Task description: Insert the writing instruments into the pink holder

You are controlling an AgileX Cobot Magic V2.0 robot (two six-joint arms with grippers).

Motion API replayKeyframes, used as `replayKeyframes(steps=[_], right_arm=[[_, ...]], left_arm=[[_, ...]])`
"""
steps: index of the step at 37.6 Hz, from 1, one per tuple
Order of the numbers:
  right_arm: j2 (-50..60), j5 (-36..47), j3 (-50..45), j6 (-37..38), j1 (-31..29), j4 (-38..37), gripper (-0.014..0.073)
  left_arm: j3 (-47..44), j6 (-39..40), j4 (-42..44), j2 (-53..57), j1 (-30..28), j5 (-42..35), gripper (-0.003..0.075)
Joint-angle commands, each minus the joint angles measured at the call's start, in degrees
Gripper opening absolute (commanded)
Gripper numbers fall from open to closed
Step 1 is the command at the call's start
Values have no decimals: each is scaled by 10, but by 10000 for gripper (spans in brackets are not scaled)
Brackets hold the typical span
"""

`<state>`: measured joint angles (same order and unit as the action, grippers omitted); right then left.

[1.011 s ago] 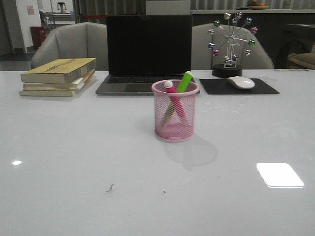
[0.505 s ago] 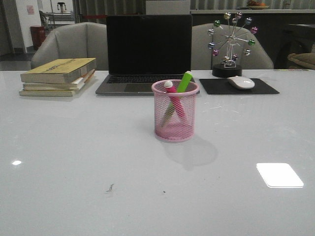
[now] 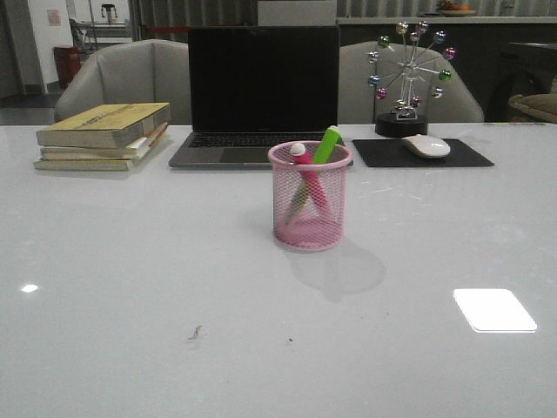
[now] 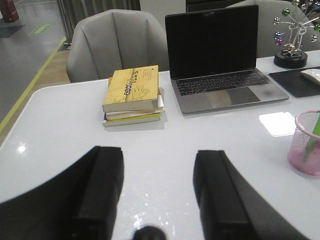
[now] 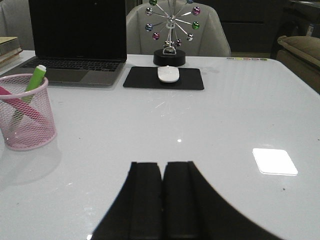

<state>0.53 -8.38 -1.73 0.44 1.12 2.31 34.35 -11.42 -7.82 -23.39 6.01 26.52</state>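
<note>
The pink holder (image 3: 309, 197) stands upright in the middle of the white table, in front of the laptop. Two writing instruments lean inside it: a magenta marker (image 3: 307, 178) with a pale cap and a lime green marker (image 3: 325, 146) whose top pokes above the rim. The right wrist view shows the holder (image 5: 25, 112) with both markers. In the left wrist view the holder (image 4: 306, 145) sits at the frame's edge. My left gripper (image 4: 159, 157) hovers open over bare table, well away from the holder. My right gripper (image 5: 161, 167) is shut on nothing. Neither gripper shows in the front view.
A dark laptop (image 3: 261, 96) stands behind the holder. A stack of books (image 3: 103, 135) lies at the back left. A white mouse (image 3: 426, 145) rests on a black pad (image 3: 422, 154) at the back right, with a ball ornament (image 3: 407, 78) behind it. Grey chairs line the far side.
</note>
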Motion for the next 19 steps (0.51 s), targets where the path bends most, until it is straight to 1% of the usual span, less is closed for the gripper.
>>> replayKeyframes(steps=[1, 4, 6, 12, 14, 19], right_arm=[[12, 45, 0, -4, -2, -1, 20], [12, 45, 0, -4, -2, -1, 20], [12, 45, 0, -4, -2, -1, 20], [12, 45, 0, -4, -2, -1, 20], [12, 45, 0, -4, -2, -1, 20], [12, 45, 0, -4, -2, -1, 20]], left_arm=[[15, 2, -3, -4, -2, -50, 393], [15, 2, -4, -4, -2, -52, 386], [15, 2, -4, 0, -2, -56, 344], [12, 2, -8, 31, -2, -93, 84], [4, 2, -9, 44, -2, -119, 102], [-38, 2, -9, 89, -2, -218, 99]])
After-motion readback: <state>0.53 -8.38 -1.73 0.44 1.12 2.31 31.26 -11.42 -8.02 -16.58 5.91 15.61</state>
